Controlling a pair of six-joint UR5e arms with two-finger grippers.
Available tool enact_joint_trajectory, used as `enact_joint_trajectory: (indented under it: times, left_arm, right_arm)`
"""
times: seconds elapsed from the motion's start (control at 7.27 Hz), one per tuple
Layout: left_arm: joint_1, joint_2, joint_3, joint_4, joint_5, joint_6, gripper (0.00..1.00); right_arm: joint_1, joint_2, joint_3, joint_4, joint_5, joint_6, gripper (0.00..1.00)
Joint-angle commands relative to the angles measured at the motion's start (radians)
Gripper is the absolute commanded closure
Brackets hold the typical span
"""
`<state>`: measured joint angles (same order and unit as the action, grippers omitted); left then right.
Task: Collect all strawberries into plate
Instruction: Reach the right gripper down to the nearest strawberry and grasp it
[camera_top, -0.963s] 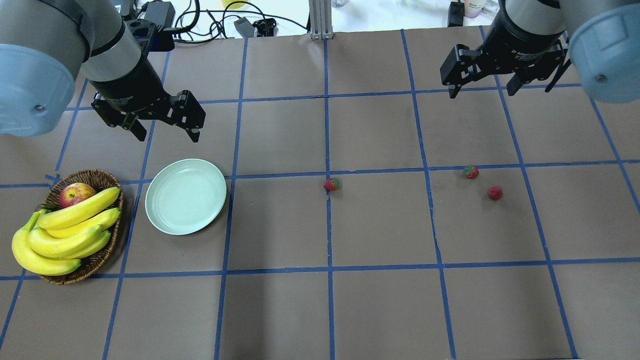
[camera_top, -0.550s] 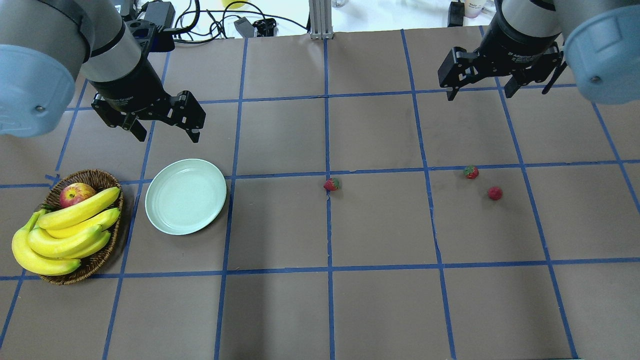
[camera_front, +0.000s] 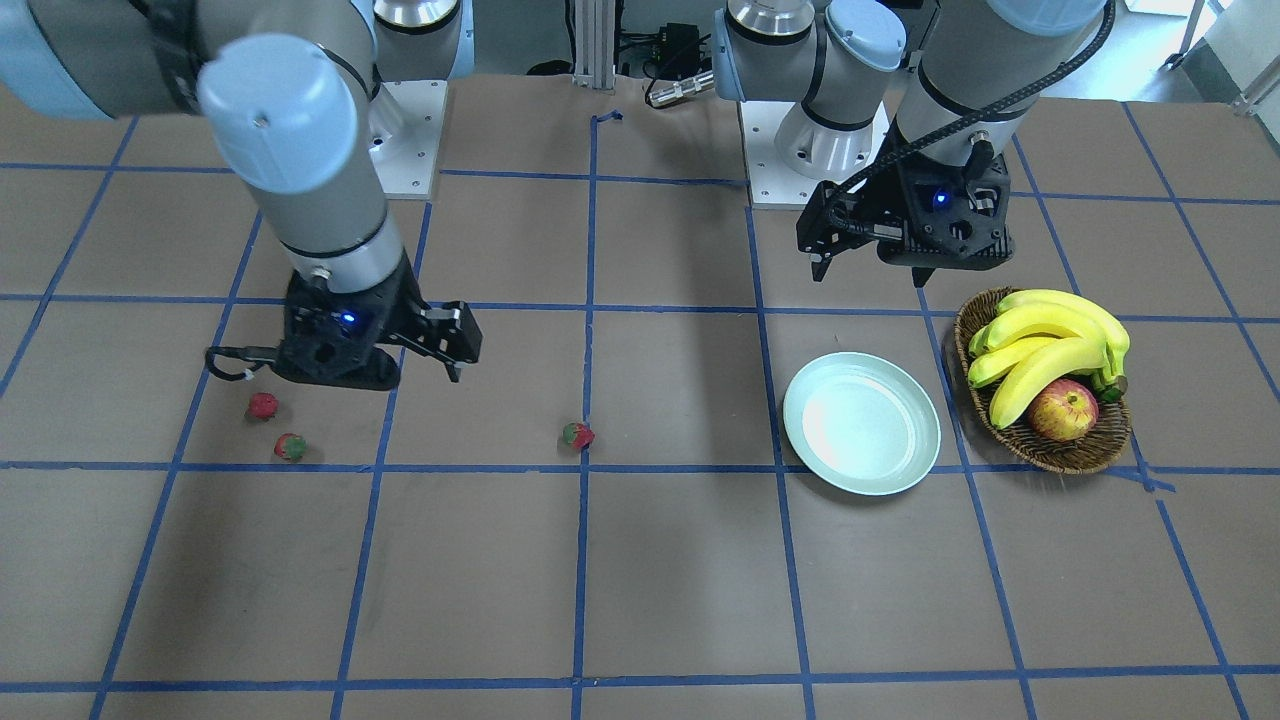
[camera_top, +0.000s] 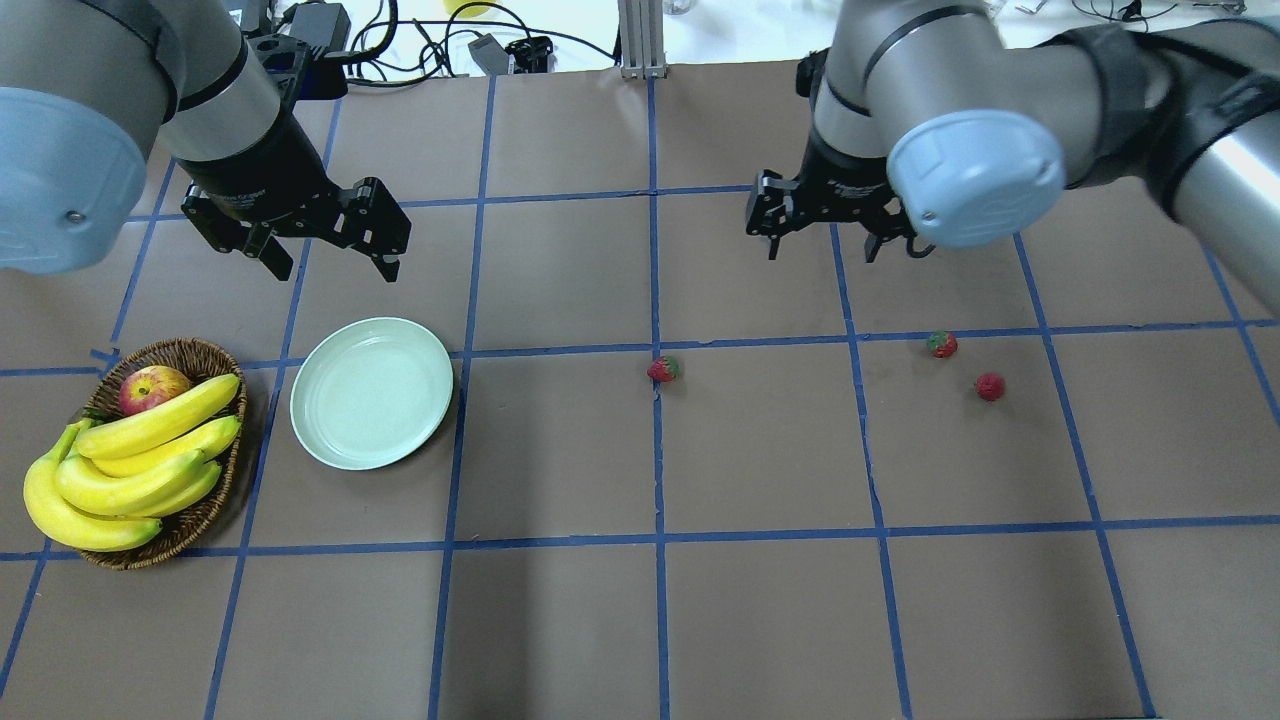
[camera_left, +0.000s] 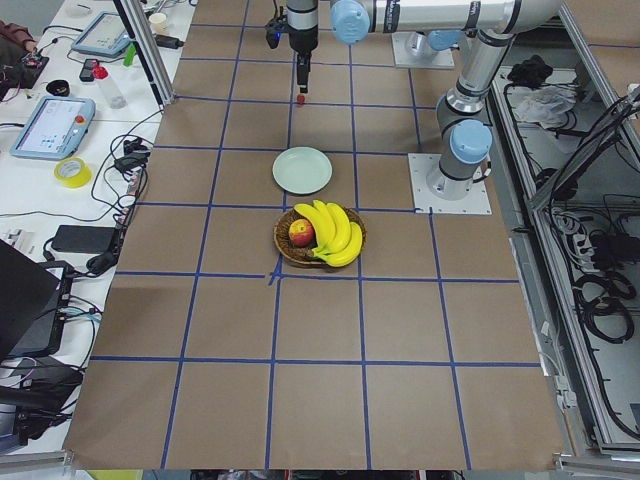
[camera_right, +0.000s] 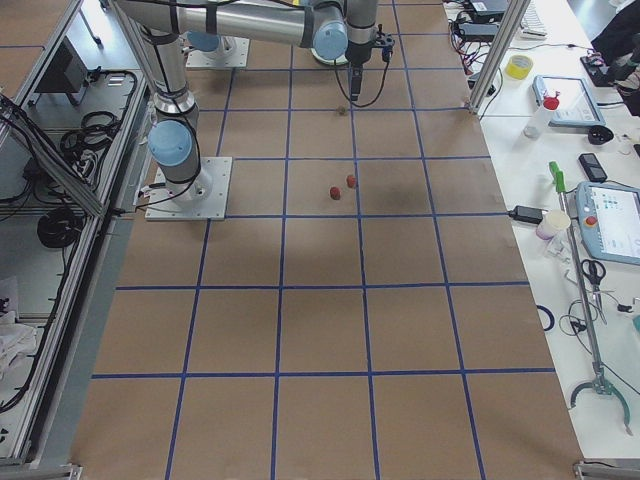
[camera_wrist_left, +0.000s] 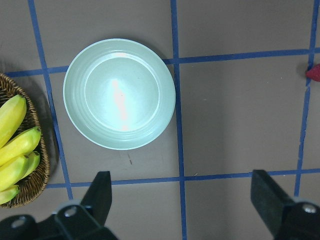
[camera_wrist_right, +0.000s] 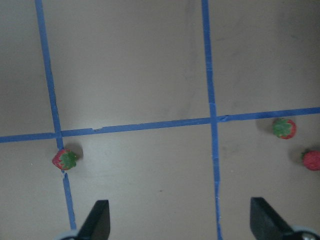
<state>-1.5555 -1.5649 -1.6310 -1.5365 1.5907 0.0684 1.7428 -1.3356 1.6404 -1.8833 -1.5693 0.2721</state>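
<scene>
The left gripper (camera_top: 333, 262) is held above the table near the plate (camera_top: 372, 392), with its fingers spread wide apart. The right gripper (camera_top: 822, 248) is likewise held aloft over the right half, fingers parted. One strawberry (camera_top: 663, 369) is seen on a blue tape line at mid-table; a second strawberry (camera_top: 941, 344) and a third strawberry (camera_top: 990, 386) lie close together further right, all well apart from the plate, which is set at the left just beside a wicker basket (camera_top: 195, 350) of bananas (camera_top: 130, 480) and an apple (camera_top: 152, 388)
</scene>
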Motion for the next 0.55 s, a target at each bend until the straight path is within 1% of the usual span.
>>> enact_joint_trajectory:
  times: [0.0,0.14,0.28,0.41]
  left_arm:
    - [0.0,0.002,-0.001,0.002,-0.001,0.001,0.0]
    - [0.0,0.002,-0.003,0.001,0.0,0.005,0.0]
    - [0.0,0.002,-0.001,0.001,0.0,0.004,0.0]
    - [0.0,0.002,-0.004,0.001,0.0,0.005,0.0]
  right_arm:
    - [0.128,0.143,0.031,-0.17,0.006,0.175,0.02]
    - [0.17,0.192,0.041,-0.218,-0.006,0.186,0.04]
    - [0.176,0.211,0.073,-0.246,0.015,0.19,0.08]
    - [0.181,0.225,0.123,-0.313,0.027,0.19,0.1]
